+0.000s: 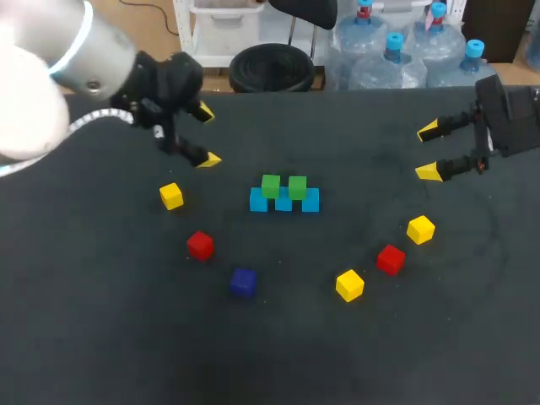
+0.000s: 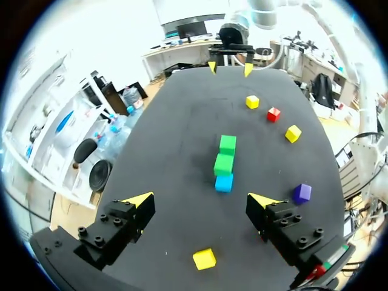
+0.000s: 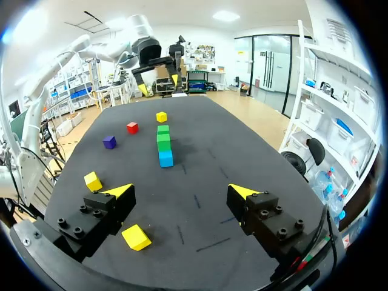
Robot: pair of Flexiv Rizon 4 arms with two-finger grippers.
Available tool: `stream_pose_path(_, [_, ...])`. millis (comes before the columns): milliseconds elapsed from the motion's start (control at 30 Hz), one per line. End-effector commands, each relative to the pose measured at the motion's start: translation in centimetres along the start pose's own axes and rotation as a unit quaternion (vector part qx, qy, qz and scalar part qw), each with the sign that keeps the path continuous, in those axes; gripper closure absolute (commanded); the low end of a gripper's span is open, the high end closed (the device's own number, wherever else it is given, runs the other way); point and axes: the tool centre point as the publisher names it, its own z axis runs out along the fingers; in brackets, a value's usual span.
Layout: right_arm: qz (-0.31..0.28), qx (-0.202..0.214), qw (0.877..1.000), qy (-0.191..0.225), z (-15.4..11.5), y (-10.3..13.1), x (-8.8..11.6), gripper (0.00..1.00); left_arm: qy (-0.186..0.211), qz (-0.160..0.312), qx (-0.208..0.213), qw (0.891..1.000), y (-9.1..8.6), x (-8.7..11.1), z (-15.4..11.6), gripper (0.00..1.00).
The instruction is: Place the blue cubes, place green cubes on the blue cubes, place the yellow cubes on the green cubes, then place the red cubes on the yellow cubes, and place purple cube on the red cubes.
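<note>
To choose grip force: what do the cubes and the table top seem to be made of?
Cubes: probably painted wood or hard plastic; even colour, crisp edges, little shine. Table top: seems dark matte cloth or felt; no reflections, faint marks.

Matt dark cloth-like table (image 1: 101,337), smooth cubes (image 1: 283,196)

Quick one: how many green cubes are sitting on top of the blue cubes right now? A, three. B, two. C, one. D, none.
B: in the head view, two green cubes sit side by side on the row of blue cubes.
</note>
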Motion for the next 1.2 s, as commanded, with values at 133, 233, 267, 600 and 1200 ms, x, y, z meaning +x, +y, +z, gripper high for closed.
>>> stream_pose_path(133, [0.000,0.000,1.000,-0.001,0.1,0.0,0.0,0.00,-0.002,-0.018,-0.044,0.999,-1.0,2.4,-2.5,0.00])
stream_pose_path(233, [0.000,0.000,1.000,-0.001,0.1,0.0,0.0,0.00,-0.004,-0.023,-0.048,0.999,-1.1,3.2,-3.2,0.00])
stream_pose_path(267, [0.000,0.000,1.000,-0.001,0.1,0.0,0.0,0.00,-0.005,-0.025,-0.050,0.998,-1.1,3.5,-3.4,0.00])
stream_pose_path(600, [0.000,0.000,1.000,-0.001,0.1,0.0,0.0,0.00,-0.015,-0.008,-0.051,0.999,-1.6,5.3,-5.6,0.00])
stream_pose_path(1200, [0.000,0.000,1.000,-0.001,0.1,0.0,0.0,0.00,-0.102,0.006,-0.027,0.994,-1.9,9.5,-9.2,0.00])
